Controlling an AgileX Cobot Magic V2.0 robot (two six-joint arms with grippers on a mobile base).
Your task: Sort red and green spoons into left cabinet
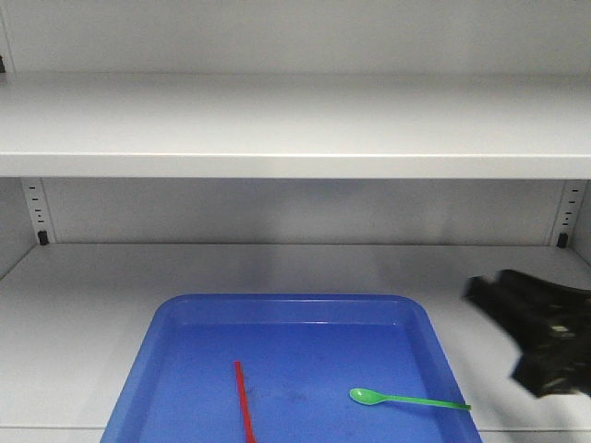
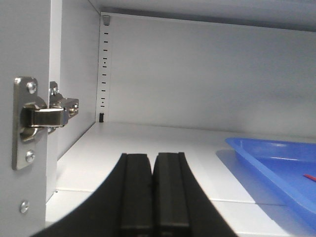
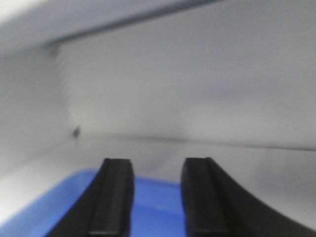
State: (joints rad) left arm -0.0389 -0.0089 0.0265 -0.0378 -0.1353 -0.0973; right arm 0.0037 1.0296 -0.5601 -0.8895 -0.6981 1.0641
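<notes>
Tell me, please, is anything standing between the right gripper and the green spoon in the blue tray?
Nothing visible does. The green spoon lies loose on the floor of the blue tray, apart from the red spoon. The right gripper hangs open to the tray's right, with only the low tray rim between them.

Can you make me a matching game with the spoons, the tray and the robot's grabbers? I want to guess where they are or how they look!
Things:
1. red spoon
2. green spoon
3. left gripper
4. right gripper

Descriptions:
A. fingers pressed together, holding nothing
B. fingers apart, to the right of the blue tray
C. lies on the tray, right of the other spoon
D. lies on the tray, handle pointing away from the front

Pairs: 1-D, 2-C, 3-A, 4-B
</notes>
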